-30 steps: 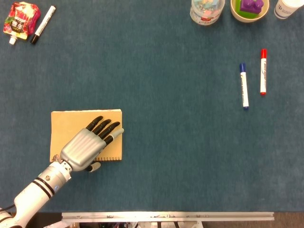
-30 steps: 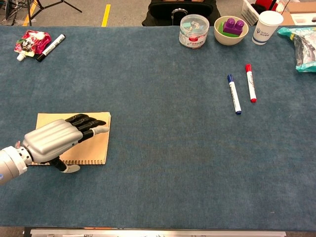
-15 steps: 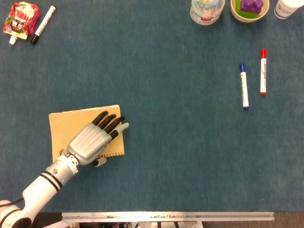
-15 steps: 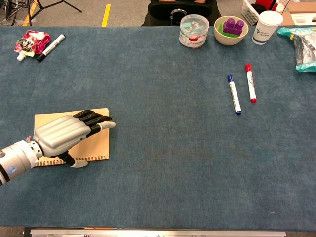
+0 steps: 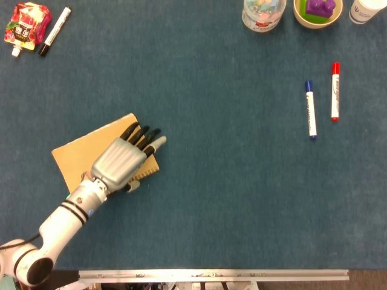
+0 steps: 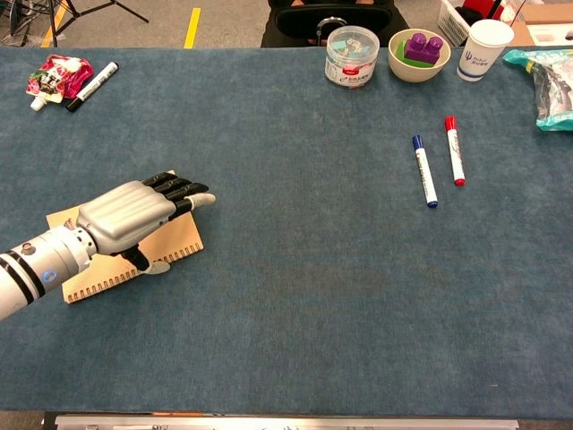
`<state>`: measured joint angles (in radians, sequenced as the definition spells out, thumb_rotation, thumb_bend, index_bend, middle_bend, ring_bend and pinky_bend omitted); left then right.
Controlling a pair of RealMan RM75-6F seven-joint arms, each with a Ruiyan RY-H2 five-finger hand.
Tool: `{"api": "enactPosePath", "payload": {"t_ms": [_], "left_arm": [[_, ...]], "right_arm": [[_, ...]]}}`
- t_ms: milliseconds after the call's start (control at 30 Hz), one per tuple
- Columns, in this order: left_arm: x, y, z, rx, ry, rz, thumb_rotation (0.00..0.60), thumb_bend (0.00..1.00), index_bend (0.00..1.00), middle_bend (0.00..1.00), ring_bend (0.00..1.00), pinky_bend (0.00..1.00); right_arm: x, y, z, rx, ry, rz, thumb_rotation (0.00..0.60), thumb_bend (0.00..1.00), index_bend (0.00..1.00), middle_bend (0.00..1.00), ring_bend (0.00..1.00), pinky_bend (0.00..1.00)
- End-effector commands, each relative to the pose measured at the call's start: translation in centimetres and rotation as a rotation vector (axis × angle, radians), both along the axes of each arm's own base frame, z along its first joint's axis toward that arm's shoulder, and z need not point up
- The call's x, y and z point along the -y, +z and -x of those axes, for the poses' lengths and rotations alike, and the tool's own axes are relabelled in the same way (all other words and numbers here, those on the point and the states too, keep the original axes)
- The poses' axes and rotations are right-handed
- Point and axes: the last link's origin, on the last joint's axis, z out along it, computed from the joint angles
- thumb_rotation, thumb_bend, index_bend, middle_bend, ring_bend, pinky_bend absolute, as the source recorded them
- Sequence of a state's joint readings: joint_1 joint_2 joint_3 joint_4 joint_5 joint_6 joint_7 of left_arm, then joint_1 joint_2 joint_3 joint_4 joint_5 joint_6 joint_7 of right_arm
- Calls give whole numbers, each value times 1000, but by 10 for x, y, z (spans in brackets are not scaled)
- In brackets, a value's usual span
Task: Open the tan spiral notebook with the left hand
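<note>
The tan spiral notebook lies closed on the blue table at the near left, turned askew, with its spiral edge facing the near side. My left hand lies flat, palm down, on its cover. The fingers are stretched out and reach past the notebook's right corner, and the thumb sits by the spiral edge. The hand covers much of the cover. Neither view shows my right hand.
A blue marker and a red marker lie at the right. A clear jar, a bowl with a purple block and a white cup stand at the back. A pink pouch and a black marker lie back left.
The notebook has turned counterclockwise under my left hand, so its right side now points further back. The hand moved with it, slightly back and to the right.
</note>
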<state>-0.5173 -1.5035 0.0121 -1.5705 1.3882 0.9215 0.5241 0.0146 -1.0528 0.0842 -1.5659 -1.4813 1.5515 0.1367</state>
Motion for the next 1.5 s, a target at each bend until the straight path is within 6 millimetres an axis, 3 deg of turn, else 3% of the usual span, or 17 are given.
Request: {"api": "enactPosePath", "payload": {"t_ms": [33, 433, 600, 833, 867, 933, 1067, 1267, 1500], "left_arm": [[-12, -1, -3, -24, -11, -26, 519, 179, 0, 0, 0, 0], [-58, 9, -5, -59, 55, -153, 528, 179, 0, 0, 0, 0], [-62, 33, -3, -13, 139, -164, 505, 178, 0, 0, 0, 0], [-49, 86, 22, -75, 219, -186, 89, 179, 0, 3, 0, 0], [-46, 94, 30, -90, 243, -191, 39, 179, 5, 27, 0, 0], [-40, 105, 42, -111, 287, -191, 0, 179, 26, 95, 0, 0], [-28, 122, 67, -144, 386, -189, 0, 180, 120, 169, 2, 0], [-13, 130, 96, -179, 502, -148, 0, 179, 171, 216, 13, 0], [-3, 126, 105, -169, 529, -119, 0, 180, 173, 220, 14, 0]], "right_arm": [[0, 0, 1, 1, -2, 1, 600, 226, 238, 249, 147, 265], [-1, 0, 3, 10, -1, 5, 600, 226, 238, 249, 147, 265], [0, 0, 1, 12, 7, 2, 600, 226, 238, 249, 147, 265], [3, -4, -1, 15, 19, -11, 600, 226, 238, 249, 147, 265], [3, -5, -2, 14, 21, -13, 600, 226, 238, 249, 148, 265], [4, -5, -2, 14, 23, -16, 600, 226, 238, 249, 147, 265], [5, -7, -4, 13, 26, -24, 600, 226, 238, 249, 147, 265], [8, -9, -7, 9, 36, -32, 600, 226, 238, 249, 147, 265], [8, -9, -8, 5, 39, -35, 600, 226, 238, 249, 148, 265]]}}
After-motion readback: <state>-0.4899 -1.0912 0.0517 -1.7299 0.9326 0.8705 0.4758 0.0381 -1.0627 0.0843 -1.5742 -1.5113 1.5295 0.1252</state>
